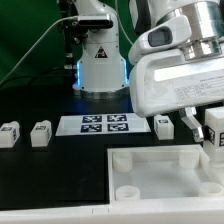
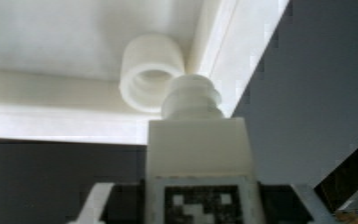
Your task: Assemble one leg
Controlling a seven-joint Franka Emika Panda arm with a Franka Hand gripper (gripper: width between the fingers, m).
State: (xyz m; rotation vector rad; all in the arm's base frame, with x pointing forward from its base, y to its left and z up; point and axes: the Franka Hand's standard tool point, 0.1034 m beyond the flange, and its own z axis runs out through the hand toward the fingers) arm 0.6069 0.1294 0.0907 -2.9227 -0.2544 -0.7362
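Note:
My gripper (image 1: pixel 204 127) is shut on one leg (image 1: pixel 214 132), a small white block with a black-and-white tag, held over the near right corner of the large white square piece (image 1: pixel 160 165). In the wrist view the held leg (image 2: pixel 197 150) sits between my jaws (image 2: pixel 202 208) with its tag facing the camera. Its ribbed tip (image 2: pixel 190 98) lies beside a round corner socket (image 2: pixel 151 72); I cannot tell whether they touch. Three more legs lie on the table: two at the exterior view's left (image 1: pixel 10 134) (image 1: pixel 40 133) and one (image 1: pixel 163 125) right of the marker board.
The marker board (image 1: pixel 105 124) lies flat in the middle of the black table. The robot base (image 1: pixel 100 60) stands behind it, with a green backdrop. Another corner socket (image 1: pixel 128 190) of the square piece shows near the front.

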